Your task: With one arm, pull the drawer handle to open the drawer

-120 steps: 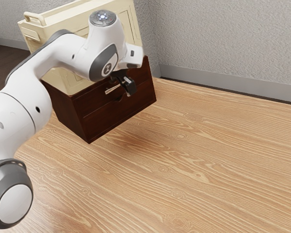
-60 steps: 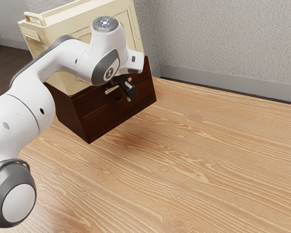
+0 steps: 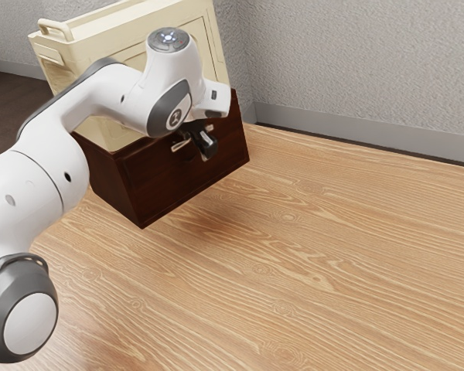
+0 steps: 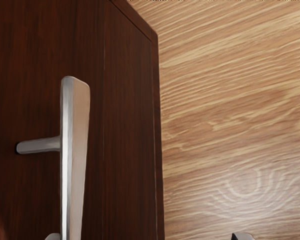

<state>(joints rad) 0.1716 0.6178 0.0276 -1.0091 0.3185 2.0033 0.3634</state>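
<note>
Pincer (image 4: pixel 147 237) spread, wrist view's lower edge; handle (image 4: pixel 72 165) crowds one tip. Risk: lopsided closing, shallow bite, handle slipping free under pull.

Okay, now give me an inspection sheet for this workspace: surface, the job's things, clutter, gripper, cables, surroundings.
Surface: pale wood grain with knots.
Drawer unit: dark brown wood; the drawer looks shut, its front not visibly pulled out.
Drawer handle: silver bar on a post, standing off the drawer front.
Clutter: cream box with a looped handle, above the drawer unit; whether it rests on it, I cannot tell.
Gripper: black, open, at the drawer handle; not shut on it.
Cables: nothing seen.
Surroundings: rough grey wall with a grey skirting board.
</note>
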